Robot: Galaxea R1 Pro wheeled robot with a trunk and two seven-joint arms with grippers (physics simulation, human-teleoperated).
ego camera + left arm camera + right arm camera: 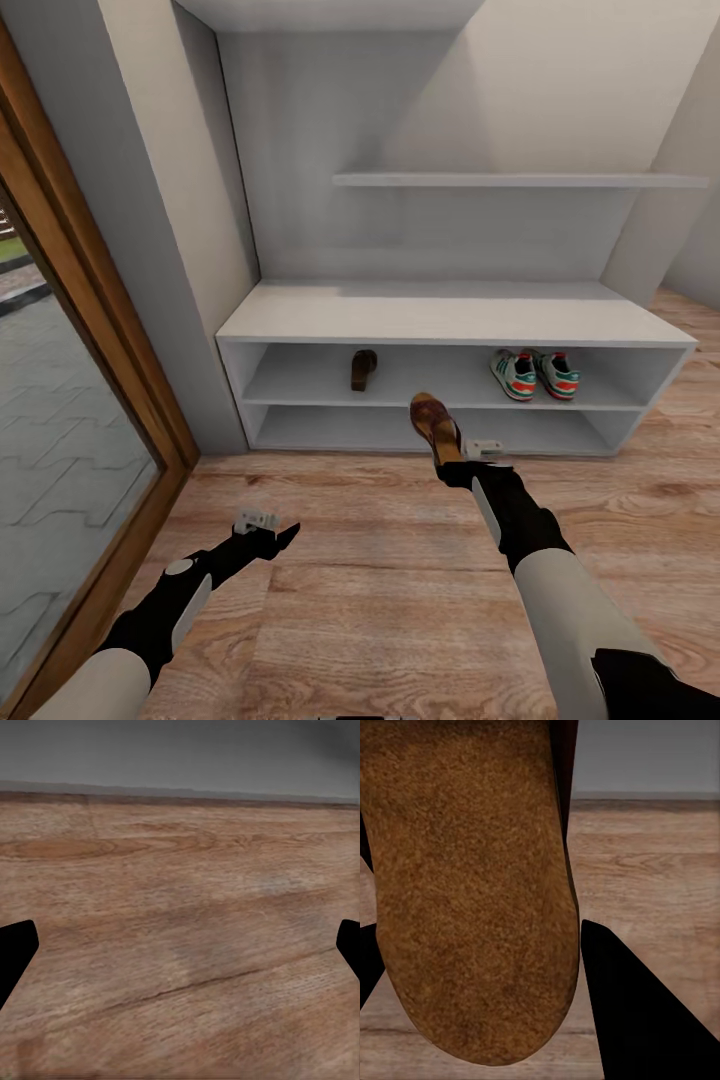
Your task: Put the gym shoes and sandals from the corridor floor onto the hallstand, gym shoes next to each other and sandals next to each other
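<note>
Brown sandals (434,420); cream, green-striped gym shoes (535,374); white-grey hallstand (450,322).

1. Gym shoes: 2, a pair side by side on upper open shelf of the hallstand (440,320), right part – first gym shoe (515,374), second gym shoe (558,375).
2. Sandals: 2 – shelf sandal (364,369) on same shelf, left part; held sandal (434,422) at the right end effector (447,452), in front of the hallstand.
3. Hallstand: 1, w/ 2 open shelves under flat top.
4. Wall shelf (520,181): 1, above the hallstand.
5. End effectors: 2 – left end effector (284,536), right end effector.
</note>
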